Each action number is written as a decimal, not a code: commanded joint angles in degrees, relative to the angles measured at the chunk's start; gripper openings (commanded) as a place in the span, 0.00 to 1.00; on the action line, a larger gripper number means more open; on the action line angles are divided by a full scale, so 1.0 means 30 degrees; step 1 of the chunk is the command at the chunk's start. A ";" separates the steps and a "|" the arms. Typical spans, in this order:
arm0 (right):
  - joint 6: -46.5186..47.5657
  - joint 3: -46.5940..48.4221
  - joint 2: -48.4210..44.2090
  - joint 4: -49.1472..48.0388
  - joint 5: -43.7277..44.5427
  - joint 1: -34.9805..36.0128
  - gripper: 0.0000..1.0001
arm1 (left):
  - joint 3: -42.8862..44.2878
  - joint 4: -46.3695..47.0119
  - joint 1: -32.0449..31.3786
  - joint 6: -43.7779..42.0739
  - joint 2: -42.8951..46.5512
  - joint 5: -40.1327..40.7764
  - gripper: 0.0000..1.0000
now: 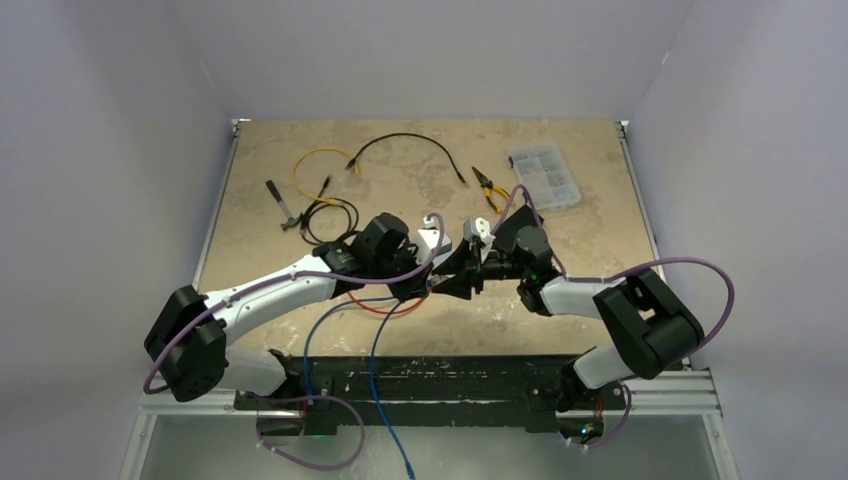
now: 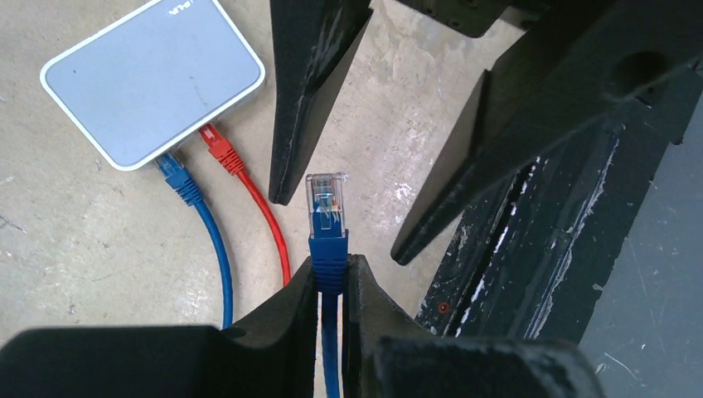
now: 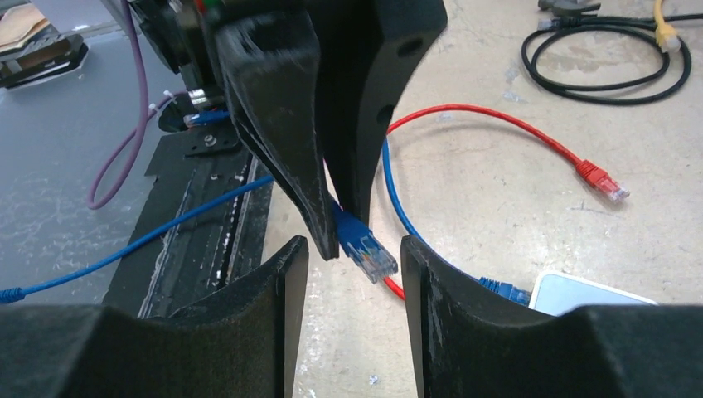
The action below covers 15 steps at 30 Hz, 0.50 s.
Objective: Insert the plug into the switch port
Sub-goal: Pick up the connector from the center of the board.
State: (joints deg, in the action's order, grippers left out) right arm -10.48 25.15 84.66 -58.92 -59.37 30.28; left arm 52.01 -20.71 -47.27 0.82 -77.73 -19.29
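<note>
The left gripper (image 2: 331, 267) pinches the blue cable (image 2: 331, 336) just behind the plug (image 2: 326, 199), near the switch (image 2: 149, 79), while the open right gripper (image 3: 355, 245) straddles it; a regrasp seems in hand, needing a square close.

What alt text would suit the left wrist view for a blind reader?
The left gripper pinches a blue cable behind its clear plug, between the right gripper's open fingers. Upper left, a grey switch has a second blue cable and a red cable plugged in.
</note>
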 commanded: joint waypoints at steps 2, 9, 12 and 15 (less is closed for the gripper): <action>0.1211 0.0451 -0.0535 0.0747 0.0082 0.0097 0.47 | 0.0825 0.0155 0.0043 -0.0713 0.1492 -0.0806 0.00; 0.0275 0.0081 -0.0454 -0.1334 -0.1447 0.0085 0.37 | 0.0735 0.0106 0.0044 -0.0757 0.1682 -0.1099 0.00; -0.0007 -0.0166 -0.0624 -0.2020 -0.1652 0.0085 0.37 | 0.0734 0.0014 0.0043 -0.0876 0.1321 -0.1356 0.00; -0.0022 -0.0208 -0.0711 -0.2125 -0.1763 0.0104 0.36 | 0.0883 -0.0212 0.0023 -0.1015 0.1021 -0.1578 0.00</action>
State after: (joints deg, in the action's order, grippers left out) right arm -10.02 24.88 84.64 -60.95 -62.63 30.37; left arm 52.29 -20.95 -47.27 -0.75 -73.73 -21.67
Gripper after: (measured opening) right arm 0.372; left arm 0.094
